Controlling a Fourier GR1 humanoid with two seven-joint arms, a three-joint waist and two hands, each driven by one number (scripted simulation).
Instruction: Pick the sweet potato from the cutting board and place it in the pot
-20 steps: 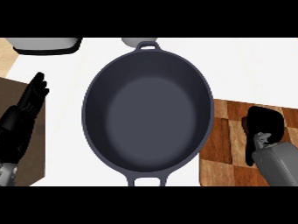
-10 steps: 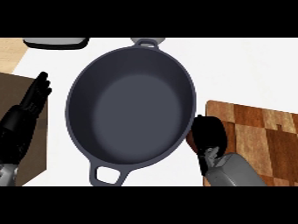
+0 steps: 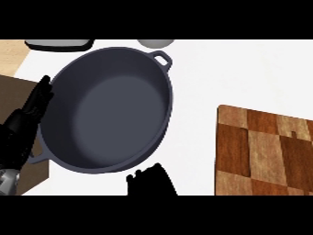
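Note:
The dark oval pot [image 3: 108,112] lies on the white counter, tilted in the view, with one loop handle [image 3: 163,58] at its upper right. Nothing shows inside it. The wooden cutting board [image 3: 274,151] fills the lower right and its visible part is bare. No sweet potato shows anywhere. My right hand [image 3: 152,182] pokes up from the lower edge, just below the pot's near rim and left of the board; whether it holds anything is hidden. My left hand [image 3: 13,137] rests open at the left edge, fingers pointing up along the pot's left rim.
A brown wooden block [image 3: 2,94] lies under my left hand at the left edge. A dark tray-like object [image 3: 58,44] and a grey round thing [image 3: 156,42] sit at the back. White counter [image 3: 254,73] runs between the pot and the board.
My right hand has moved left off the cutting board to a spot below the pot's near rim. The pot now looks turned, top handle swung right. The left hand has stayed put.

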